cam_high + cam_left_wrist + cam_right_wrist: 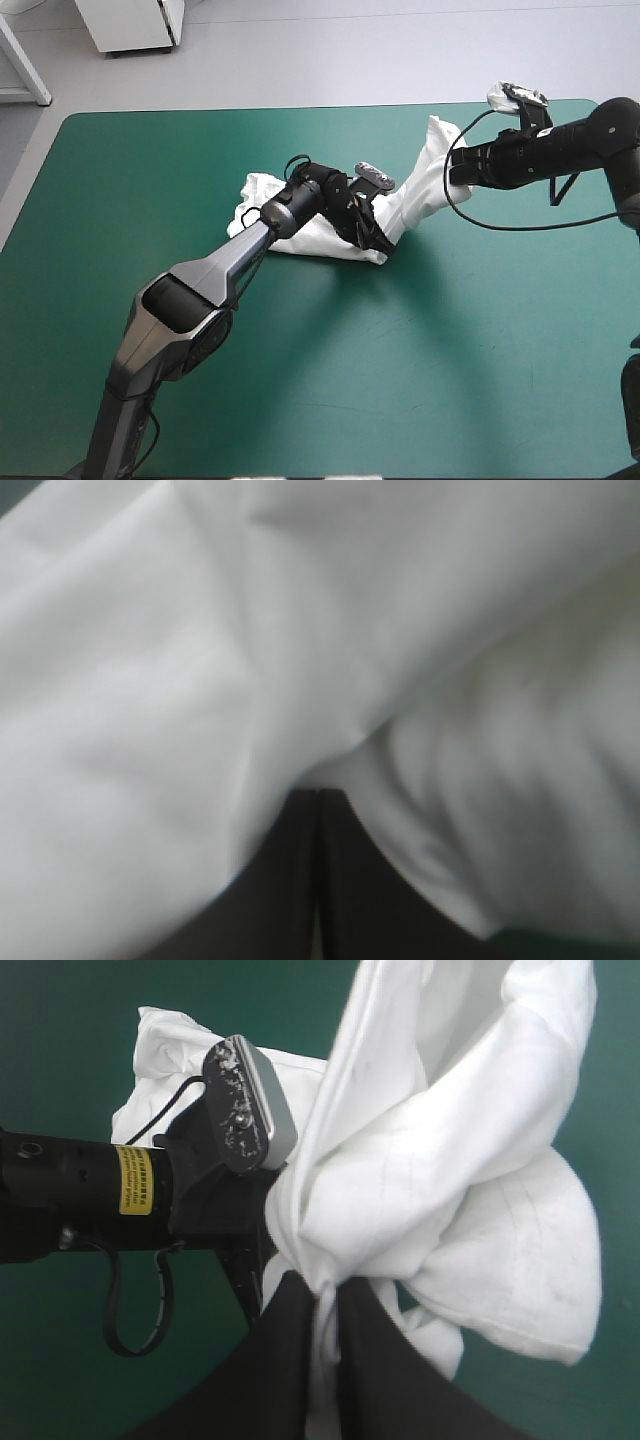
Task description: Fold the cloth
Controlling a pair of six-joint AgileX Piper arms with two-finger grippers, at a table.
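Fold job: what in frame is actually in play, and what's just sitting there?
In play: T-shirt, stretched between both arms; left gripper, shut on it; right gripper, shut on it.
Just there: teal-green cover underneath; no other loose item shows.

T-shirt [450, 1160] pinched in the right gripper [322, 1290]
White folds are gathered between the black fingers [270, 1360]; the left arm [80, 1175] is seen just ahead.

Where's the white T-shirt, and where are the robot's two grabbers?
T-shirt [418, 190], high view: the stretched part between the two grippers.
Left gripper [318, 805], left wrist view: where its black fingers meet at the cloth.
Right gripper [322, 1295], right wrist view: fingertips pinching the cloth.
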